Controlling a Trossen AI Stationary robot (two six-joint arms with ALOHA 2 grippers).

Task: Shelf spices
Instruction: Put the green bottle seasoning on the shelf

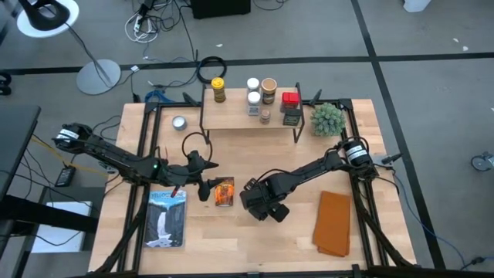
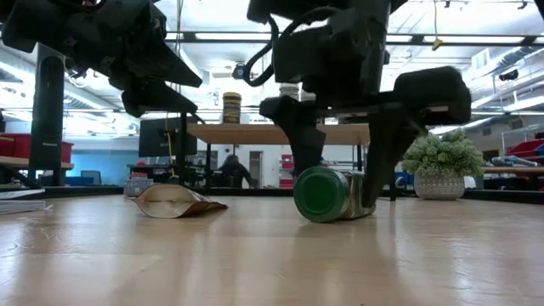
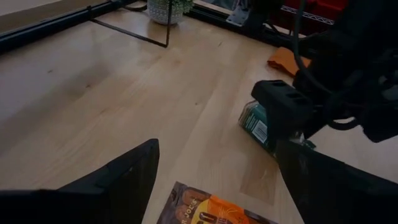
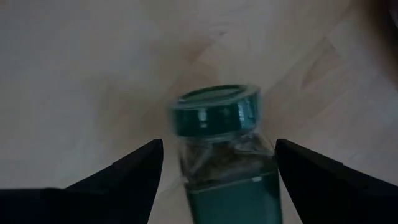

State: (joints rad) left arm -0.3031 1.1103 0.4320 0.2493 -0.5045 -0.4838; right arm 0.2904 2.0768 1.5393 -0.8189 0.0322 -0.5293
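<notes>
- Right gripper (image 4: 214,171) is standing wide open, straddling the green-lidded jar (image 4: 217,134) lying on its side on the tabletop (image 1: 255,247), long axis between the fingers
- Left gripper (image 1: 207,185) is hovering open beside the orange packet (image 1: 224,191)

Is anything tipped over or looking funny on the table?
Yes. The green-lidded jar lies on its side on the table, between the open fingers of the right hand, while the other jars stand upright on the shelf. The orange packet lies flat nearby.
</notes>
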